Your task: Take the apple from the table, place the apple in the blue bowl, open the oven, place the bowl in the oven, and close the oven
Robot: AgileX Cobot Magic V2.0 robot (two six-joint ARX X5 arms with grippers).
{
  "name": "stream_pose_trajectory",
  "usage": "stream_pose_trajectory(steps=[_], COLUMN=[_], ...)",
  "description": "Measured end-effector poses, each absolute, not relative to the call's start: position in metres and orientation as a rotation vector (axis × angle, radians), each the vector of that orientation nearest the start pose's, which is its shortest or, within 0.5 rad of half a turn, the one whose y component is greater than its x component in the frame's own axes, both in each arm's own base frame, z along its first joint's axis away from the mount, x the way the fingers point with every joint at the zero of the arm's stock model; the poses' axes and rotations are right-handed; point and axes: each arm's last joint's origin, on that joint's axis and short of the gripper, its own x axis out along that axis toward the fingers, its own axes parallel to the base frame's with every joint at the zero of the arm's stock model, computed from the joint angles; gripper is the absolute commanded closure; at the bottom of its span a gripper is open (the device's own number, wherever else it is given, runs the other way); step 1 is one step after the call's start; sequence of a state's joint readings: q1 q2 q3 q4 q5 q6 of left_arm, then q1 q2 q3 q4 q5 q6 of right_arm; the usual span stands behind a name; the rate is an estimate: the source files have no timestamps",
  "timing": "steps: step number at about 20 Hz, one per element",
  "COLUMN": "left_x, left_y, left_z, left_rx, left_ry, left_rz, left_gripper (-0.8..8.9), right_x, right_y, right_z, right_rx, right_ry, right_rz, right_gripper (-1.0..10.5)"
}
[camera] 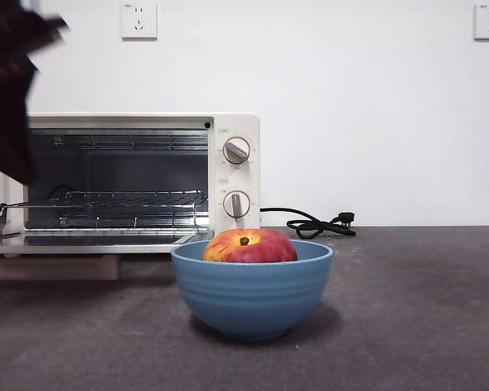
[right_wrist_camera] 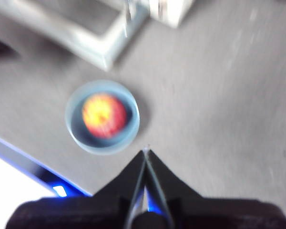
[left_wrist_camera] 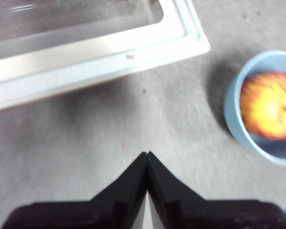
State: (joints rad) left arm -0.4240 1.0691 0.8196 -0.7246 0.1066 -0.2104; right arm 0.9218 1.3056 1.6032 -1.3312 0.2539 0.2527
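The oven (camera: pixel 143 183) is open, door (left_wrist_camera: pixel 95 52) dropped flat on the table (camera: pixel 424 326). The blue bowl (camera: pixel 253 289) sits just in front of its knob end, apple (camera: pixel 249 245) inside. So the bowl goes in next, I reckon. My left gripper (left_wrist_camera: pixel 147 153) and right gripper (right_wrist_camera: pixel 146 151) look pinched closed and empty, though it's blurry.

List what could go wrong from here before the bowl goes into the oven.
1. The apple stands above the bowl rim; a tilted lift could roll it out.
2. The oven door lies open, flat and low beside the bowl; a low carry could knock the bowl against its edge.
3. Both grippers, left and right, are shut and hold nothing; one must open before it can grasp the rim.
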Motion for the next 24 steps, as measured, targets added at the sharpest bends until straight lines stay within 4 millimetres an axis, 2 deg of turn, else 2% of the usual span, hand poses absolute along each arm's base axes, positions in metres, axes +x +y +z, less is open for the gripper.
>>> stream_pose_trajectory(steps=[5,8,11,13,14,20,24], left_x=[0.136,0.113,0.095,0.088,0.084,0.079,0.078], left_y=[-0.065,-0.055,-0.047,-0.044,-0.042,-0.039,-0.039], left_z=[0.276,0.282,0.284,0.287,0.288,0.289,0.288], left_rx=[-0.040,-0.040,-0.040,-0.047,-0.053,-0.059,-0.056], left_ry=[0.982,0.986,0.995,0.974,0.959,0.944,0.960], left_rz=[-0.390,-0.392,-0.394,-0.397,-0.399,-0.401,-0.397], left_gripper=[8.19,8.19,8.19,8.19,8.19,8.19,8.19], right_x=[0.160,0.178,0.195,0.207,0.212,0.230,0.236], right_y=[0.189,0.193,0.194,0.197,0.200,0.216,0.222], right_z=[0.334,0.303,0.287,0.273,0.266,0.232,0.226], right_rx=[-0.277,-0.253,-0.219,-0.214,-0.220,-0.241,-0.215], right_ry=[1.024,1.082,1.145,1.196,1.219,1.271,1.248], right_rz=[0.585,0.557,0.527,0.499,0.487,0.471,0.463], right_gripper=[9.5,9.5,9.1,7.5,7.2,7.3,7.3])
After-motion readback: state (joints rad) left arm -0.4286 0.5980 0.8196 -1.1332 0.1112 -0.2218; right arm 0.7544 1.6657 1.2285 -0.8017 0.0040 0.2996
